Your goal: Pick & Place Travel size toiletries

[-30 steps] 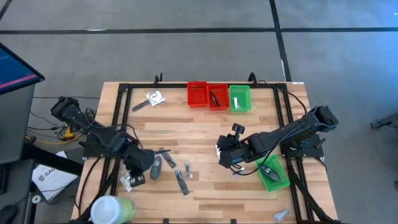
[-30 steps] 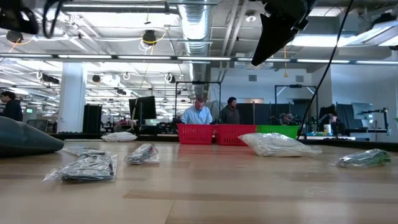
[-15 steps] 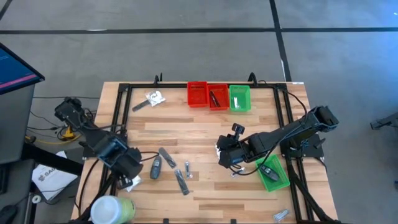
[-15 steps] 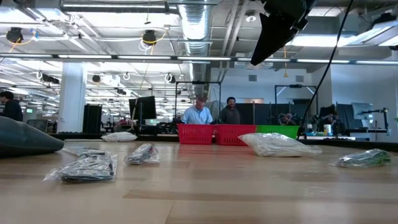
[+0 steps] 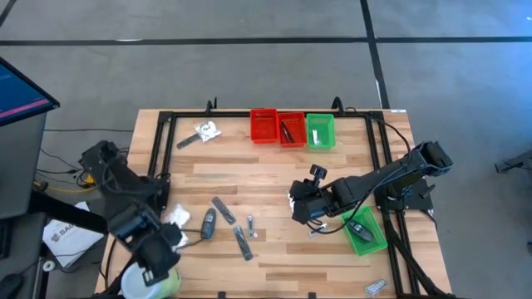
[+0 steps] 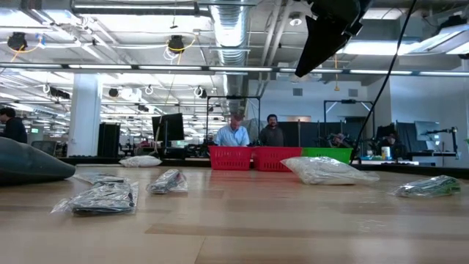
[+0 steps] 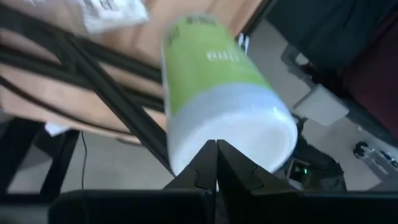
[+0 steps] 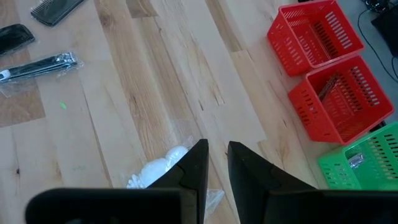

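**Figure: table from above, with both wrist views.** My left claw hangs at the near left corner of the table. Its fingers are pressed together and grip nothing. The big white-and-green tub stands upright just beyond the fingertips.

My right claw is right of the table's middle, above a white crinkly packet. Its fingers stand only slightly apart, bare wood shows in the gap, and nothing is held.

The remaining toiletries are spread as follows:
- Near the left arm lie another white packet, a dark oval and two slim wrapped sticks.
- A comb and a small packet lie toward the far left.
- A silvery sachet sits at the near right edge.

Two red bins and a green bin stand side by side along the far edge. The middle one holds dark items. A second green bin by the right arm holds a dark piece.
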